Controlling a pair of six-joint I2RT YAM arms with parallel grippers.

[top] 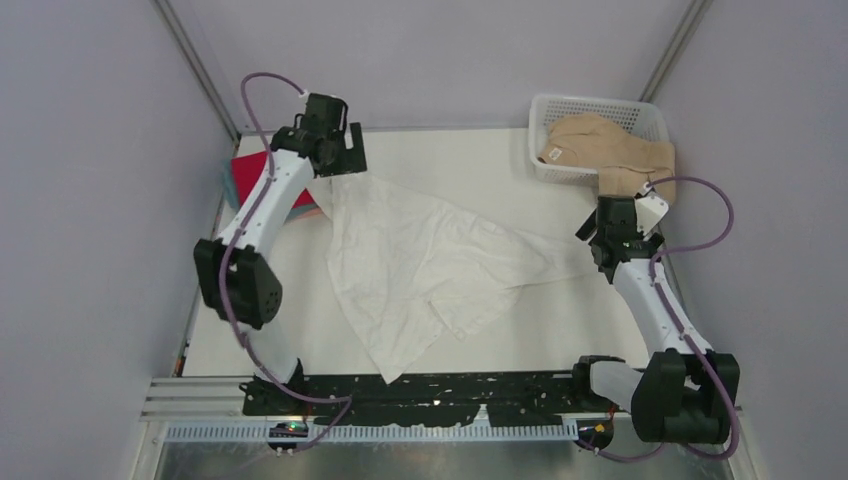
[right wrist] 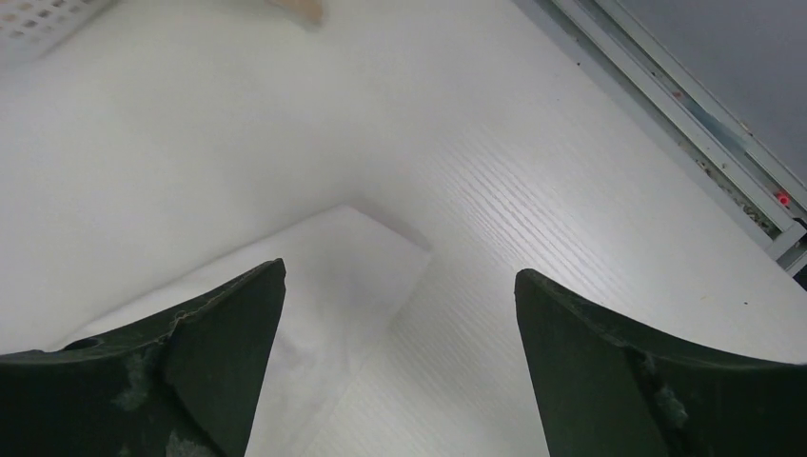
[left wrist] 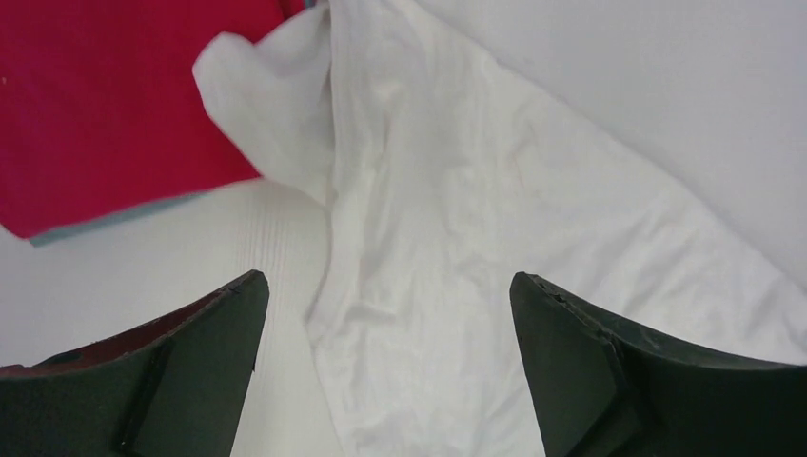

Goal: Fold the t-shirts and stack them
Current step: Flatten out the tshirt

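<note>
A white t-shirt lies crumpled and spread out in the middle of the table. It fills the left wrist view, and one corner of it shows in the right wrist view. My left gripper is open above the shirt's upper left corner. My right gripper is open over the shirt's right tip. A red folded shirt lies on a teal-blue one at the left edge; it also shows in the left wrist view. A tan t-shirt with a small neck label hangs over the basket.
A white lattice basket stands at the back right corner. Grey walls close the table on the left, back and right. A metal rail runs along the near edge between the arm bases.
</note>
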